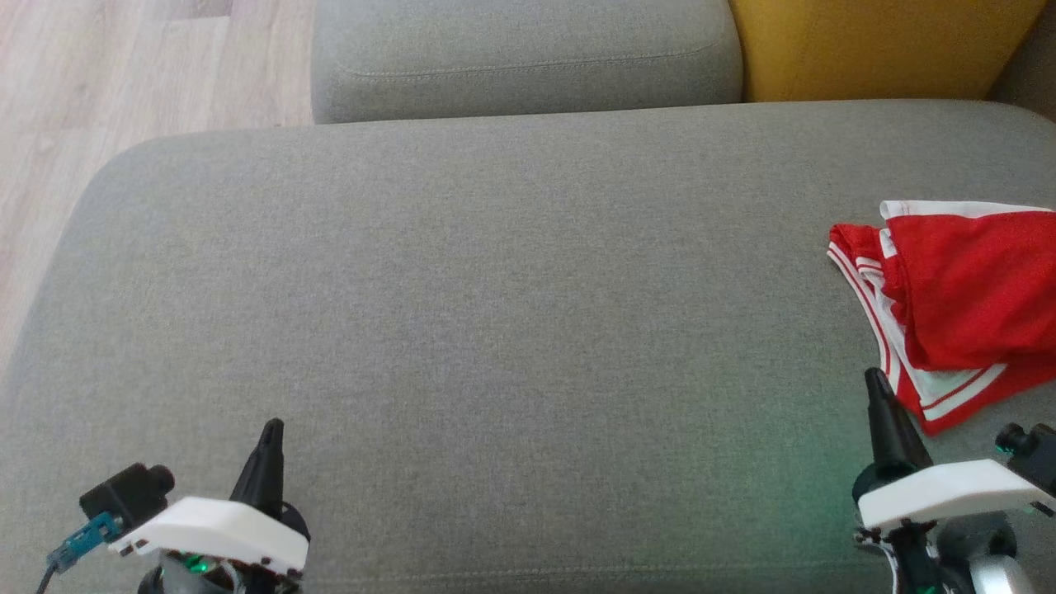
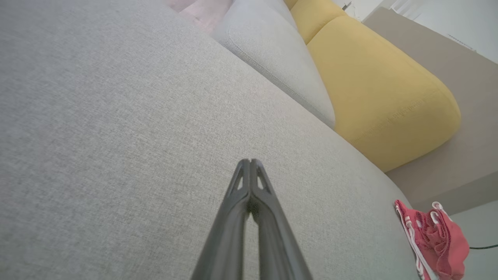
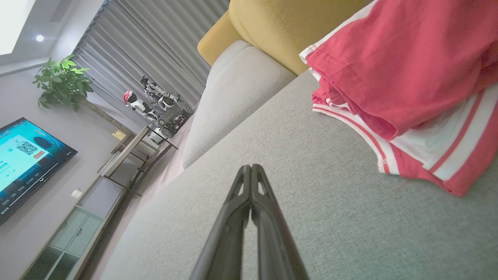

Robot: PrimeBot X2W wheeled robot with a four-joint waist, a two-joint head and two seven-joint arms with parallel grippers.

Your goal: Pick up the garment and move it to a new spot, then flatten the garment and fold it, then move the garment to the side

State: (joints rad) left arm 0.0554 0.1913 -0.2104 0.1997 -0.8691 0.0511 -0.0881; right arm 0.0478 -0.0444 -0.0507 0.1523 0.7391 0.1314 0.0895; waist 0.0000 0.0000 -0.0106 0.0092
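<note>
The garment [image 1: 957, 305] is red with white stripes and lies folded at the right edge of the grey sofa seat [image 1: 495, 313]. My right gripper [image 1: 874, 384] is shut and empty, its tip just short of the garment's near hem. In the right wrist view the garment [image 3: 404, 81] fills the upper right, beyond the shut right gripper [image 3: 251, 167]. At the lower left my left gripper [image 1: 272, 429] hovers over bare cushion, shut with nothing in it. The left wrist view has the shut left gripper [image 2: 250, 161] at centre and the garment [image 2: 435, 241] small at the lower right.
A grey back cushion [image 1: 528, 58] and a yellow cushion [image 1: 883, 45] stand behind the seat. Pale wood floor [image 1: 124, 82] lies to the left. The right wrist view catches a TV [image 3: 23, 159], a plant [image 3: 62, 83] and a low cabinet [image 3: 89, 217] across the room.
</note>
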